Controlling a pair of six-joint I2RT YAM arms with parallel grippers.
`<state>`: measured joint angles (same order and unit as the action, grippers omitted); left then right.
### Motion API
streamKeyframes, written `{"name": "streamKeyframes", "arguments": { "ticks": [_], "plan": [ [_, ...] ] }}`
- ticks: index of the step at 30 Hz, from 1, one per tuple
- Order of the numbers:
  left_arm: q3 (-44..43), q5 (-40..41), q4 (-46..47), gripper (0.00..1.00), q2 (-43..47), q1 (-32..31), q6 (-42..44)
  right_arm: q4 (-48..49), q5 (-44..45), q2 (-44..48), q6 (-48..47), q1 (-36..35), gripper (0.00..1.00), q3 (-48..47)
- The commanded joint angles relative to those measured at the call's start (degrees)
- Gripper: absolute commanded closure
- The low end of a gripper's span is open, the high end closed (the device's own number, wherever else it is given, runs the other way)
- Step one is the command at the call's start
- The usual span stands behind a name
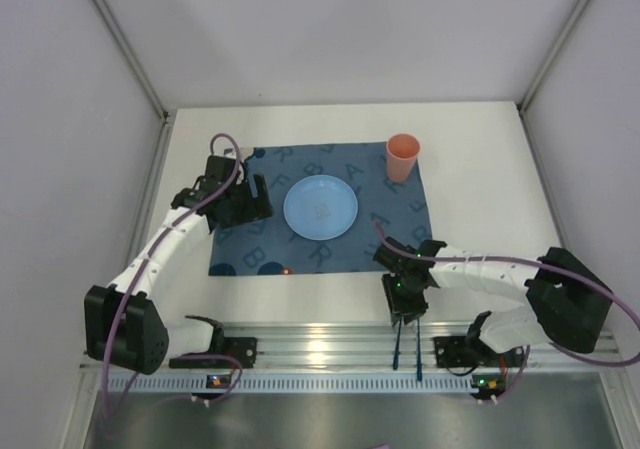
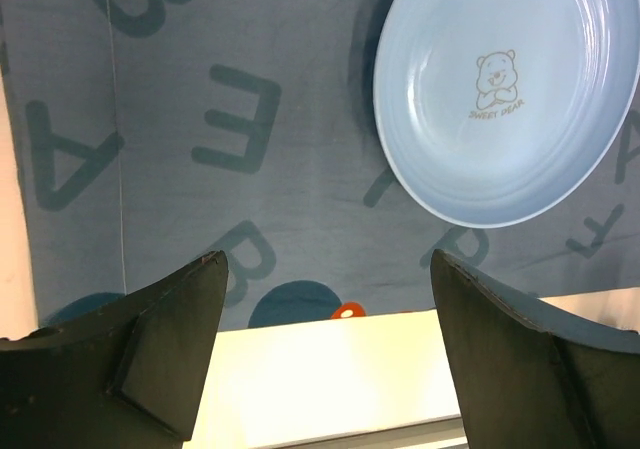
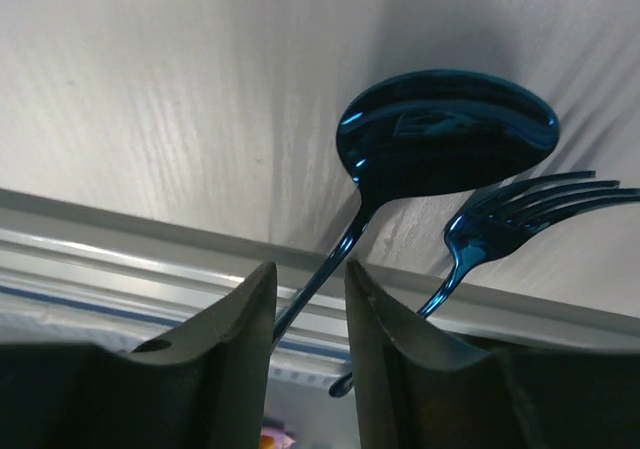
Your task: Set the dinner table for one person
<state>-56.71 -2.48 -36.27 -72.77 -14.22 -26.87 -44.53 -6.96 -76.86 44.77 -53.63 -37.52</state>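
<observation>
A dark blue spoon point(image 3: 445, 134) and fork point(image 3: 520, 214) lie side by side on the white dinner table point(image 3: 150, 89), their handles reaching over the ribbed rail point(image 3: 120, 259). My right gripper point(image 3: 310, 289) straddles the spoon's handle, jaws narrowed with a gap still showing. From above it sits at the near edge point(image 1: 405, 314), with the cutlery handles point(image 1: 397, 349) sticking out below it. A light blue plate point(image 1: 320, 208) rests mid-cloth. My left gripper point(image 2: 328, 259) hovers wide open and empty over the cloth's left side, left of the plate point(image 2: 505, 89).
A dark blue lettered cloth point(image 1: 400, 229) covers the table's middle point(image 1: 480, 169). An orange cup point(image 1: 402, 157) stands at the cloth's far right corner. Grey walls close in the table on three sides. The aluminium rail point(image 1: 320, 349) runs along the near edge.
</observation>
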Motion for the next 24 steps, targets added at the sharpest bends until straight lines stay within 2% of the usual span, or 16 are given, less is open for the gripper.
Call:
{"name": "streamKeyframes", "arguments": {
  "ticks": [1, 4, 7, 11, 13, 14, 20, 24],
  "plan": [
    [0.46, 1.60, -2.57, 0.12, 2.90, 0.16, 1.47, 3.83, 2.57, -2.76, 2.24, -1.22, 0.66, 1.30],
    [0.11, 1.95, -3.89, 0.12, 4.13, 0.24, 2.26, 5.95, 2.39, -4.26, 3.38, -2.36, 0.67, 2.71],
    [-0.51, 4.41, -5.21, 0.12, 4.92, 0.24, 3.14, 7.96, 2.48, -4.70, 5.40, -4.03, 0.73, 4.47],
    [-0.77, 5.03, -5.92, 0.12, 5.45, 0.33, 3.93, 8.85, 3.09, -5.14, 6.12, -5.08, 0.88, 4.65],
    [-1.03, 5.12, -5.92, 0.12, 5.27, 0.33, 4.11, 7.10, 3.62, -4.71, 5.59, -5.09, 1.00, 2.81],
    [-1.21, 5.03, -5.92, 0.12, 4.84, 0.42, 4.11, 6.05, 4.32, -4.27, 5.41, -5.26, 1.00, 1.84],
    [-3.14, 4.68, -4.34, 0.10, 2.56, 0.51, 4.02, -9.32, 9.24, 0.83, 1.81, -5.35, 1.00, -12.82],
    [-4.99, 4.06, -2.85, 0.09, 0.88, 0.51, 3.93, -19.08, 15.38, -1.78, -3.36, -4.83, 1.00, -27.48]
  ]
}}
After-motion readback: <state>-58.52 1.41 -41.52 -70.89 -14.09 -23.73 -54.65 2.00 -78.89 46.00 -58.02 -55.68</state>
